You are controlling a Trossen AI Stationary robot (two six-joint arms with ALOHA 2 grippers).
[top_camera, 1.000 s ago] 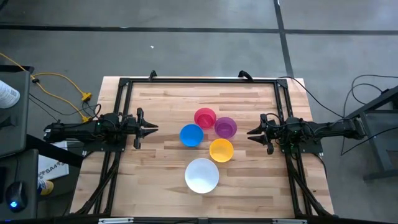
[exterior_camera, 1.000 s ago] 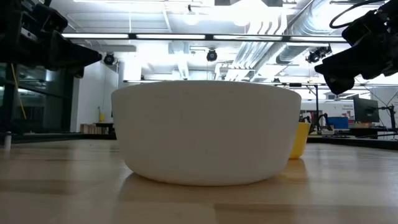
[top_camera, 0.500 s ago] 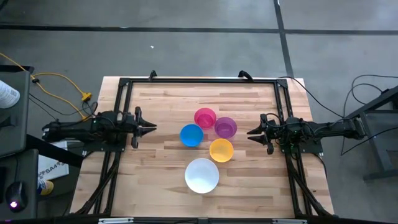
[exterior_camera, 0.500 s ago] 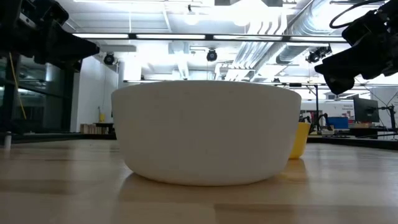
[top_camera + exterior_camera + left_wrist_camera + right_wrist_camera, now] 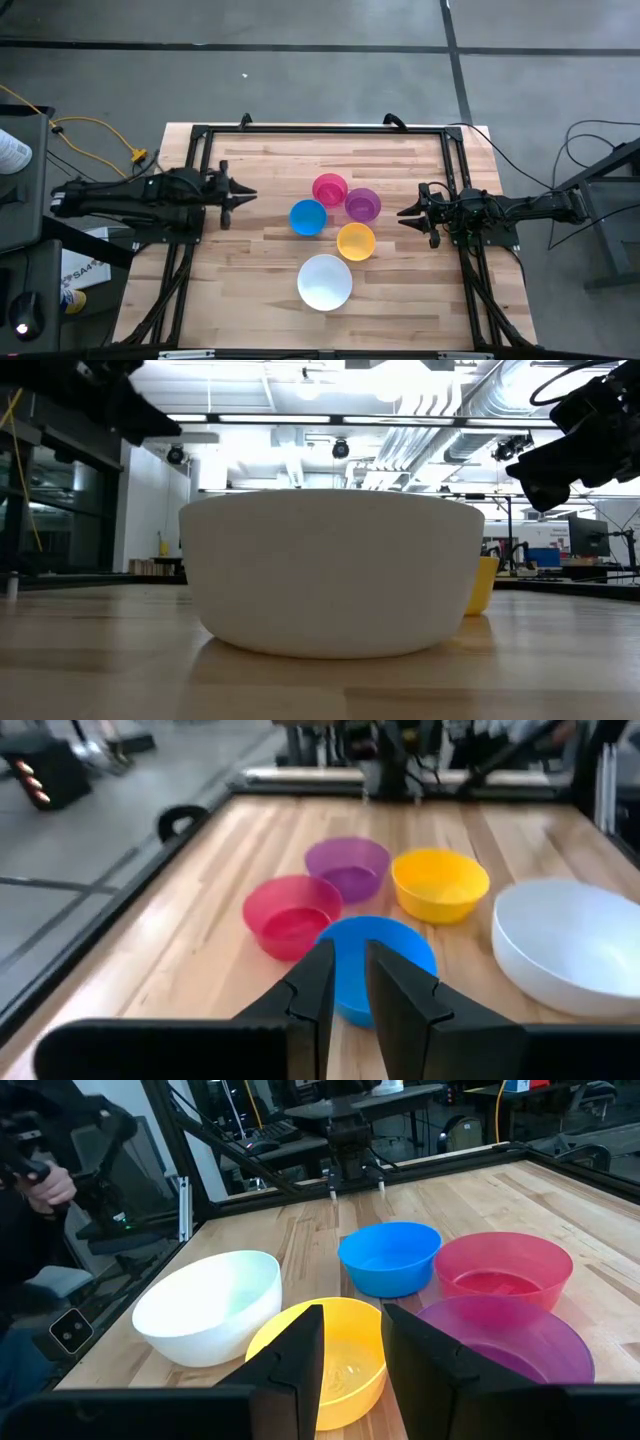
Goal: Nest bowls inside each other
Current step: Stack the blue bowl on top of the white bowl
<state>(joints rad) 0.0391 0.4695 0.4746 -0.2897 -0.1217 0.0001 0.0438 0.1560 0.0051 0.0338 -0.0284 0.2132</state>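
The left gripper (image 5: 243, 194) hangs over the left part of the table (image 5: 250, 290), its two fingers (image 5: 315, 982) held a narrow slot apart with nothing between them. Straight ahead of the fingertips, a short way off, sits the blue bowl (image 5: 308, 217); in the left wrist view its rim shows through the slot. Just beyond it to one side is the pink-red bowl (image 5: 329, 189), and past that the purple bowl (image 5: 363, 204). The yellow-orange bowl (image 5: 356, 241) lies beyond the blue one on the other side, and the larger white bowl (image 5: 325, 282) is farthest toward the near edge of the table.

The right gripper (image 5: 405, 213) hangs over the right part of the table, its fingers (image 5: 300, 1350) spread a little wider, also gripping nothing. Closest ahead of these fingertips are the purple bowl (image 5: 505, 1337) and the yellow-orange bowl (image 5: 330, 1355), side by side; behind them come the pink-red bowl (image 5: 503, 1270) and blue bowl (image 5: 390, 1256), and the white bowl (image 5: 210, 1305) stands off to the yellow one's side.

All five bowls stand upright and open, none inside another. The four small ones form a tight cluster, neighbours touching or nearly so; the white one sits just beside the yellow. Each bowl's inside looks bare.

In the low view the white bowl (image 5: 330, 572) fills the middle, with a sliver of the yellow-orange bowl (image 5: 482, 582) behind it.
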